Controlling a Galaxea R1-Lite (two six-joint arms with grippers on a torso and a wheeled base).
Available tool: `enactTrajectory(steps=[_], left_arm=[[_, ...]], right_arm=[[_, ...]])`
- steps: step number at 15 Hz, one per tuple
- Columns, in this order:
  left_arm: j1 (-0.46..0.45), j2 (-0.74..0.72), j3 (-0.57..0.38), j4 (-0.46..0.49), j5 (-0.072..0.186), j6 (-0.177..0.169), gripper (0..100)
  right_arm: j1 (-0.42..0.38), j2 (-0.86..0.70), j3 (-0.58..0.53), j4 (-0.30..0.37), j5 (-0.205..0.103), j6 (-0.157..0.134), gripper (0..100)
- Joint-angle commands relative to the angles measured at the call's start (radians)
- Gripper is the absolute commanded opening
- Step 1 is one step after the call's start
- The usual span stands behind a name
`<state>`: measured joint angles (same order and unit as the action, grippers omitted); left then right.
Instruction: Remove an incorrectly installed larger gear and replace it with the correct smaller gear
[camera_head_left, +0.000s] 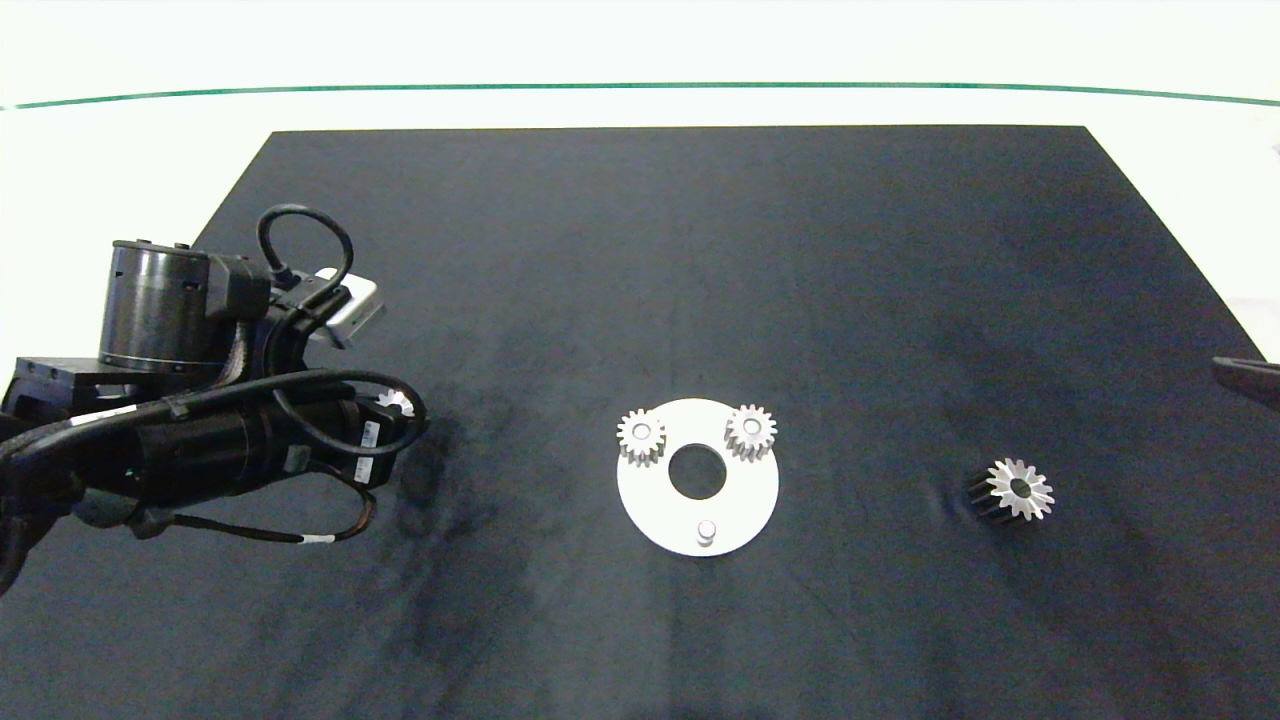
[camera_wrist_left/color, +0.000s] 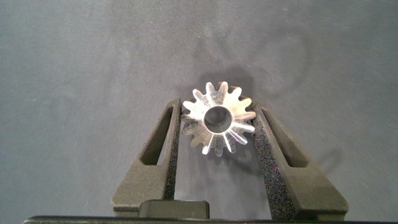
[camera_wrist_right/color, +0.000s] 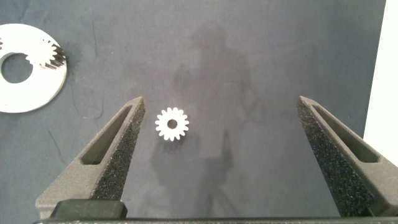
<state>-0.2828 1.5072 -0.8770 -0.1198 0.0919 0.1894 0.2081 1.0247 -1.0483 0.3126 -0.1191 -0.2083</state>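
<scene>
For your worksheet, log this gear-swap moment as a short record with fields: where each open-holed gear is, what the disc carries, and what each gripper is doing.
larger gear: on the mat, right of the disc, ungripped
smaller gear: between the left gripper's fingers
disc: two pin-centred gears at its far side; near pin bare
left gripper: over the mat's left side, shut on the smaller gear
right gripper: open, at the right edge

This looks like a robotics lab or test bench rather than a home or shop. A plain white desk (camera_head_left: 640, 60) crossed by a thin green line (camera_head_left: 640, 86) carries a black fabric mat (camera_head_left: 700, 250), on which a white round mounting plate with pegs (camera_head_left: 740, 510) and loose silver metal gears lie under even lighting.
</scene>
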Motion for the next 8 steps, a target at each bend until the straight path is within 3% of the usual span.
enactTrajectory(steps=[1, 4, 6, 8], left_arm=[[-0.069, -0.168, 0.004, 0.085, 0.002, 0.001, 13], [-0.177, -0.272, 0.004, 0.167, 0.006, -0.002, 13], [-0.291, -0.349, 0.004, 0.233, 0.051, -0.005, 13], [-0.372, -0.381, 0.004, 0.25, 0.054, -0.008, 13]], right_arm=[[0.001, 0.0, 0.014, 0.002, -0.001, -0.002, 100], [0.001, -0.005, 0.014, 0.002, -0.001, -0.002, 100], [0.001, -0.003, 0.016, 0.002, -0.001, -0.002, 100], [0.001, -0.003, 0.017, 0.002, -0.001, -0.002, 100]])
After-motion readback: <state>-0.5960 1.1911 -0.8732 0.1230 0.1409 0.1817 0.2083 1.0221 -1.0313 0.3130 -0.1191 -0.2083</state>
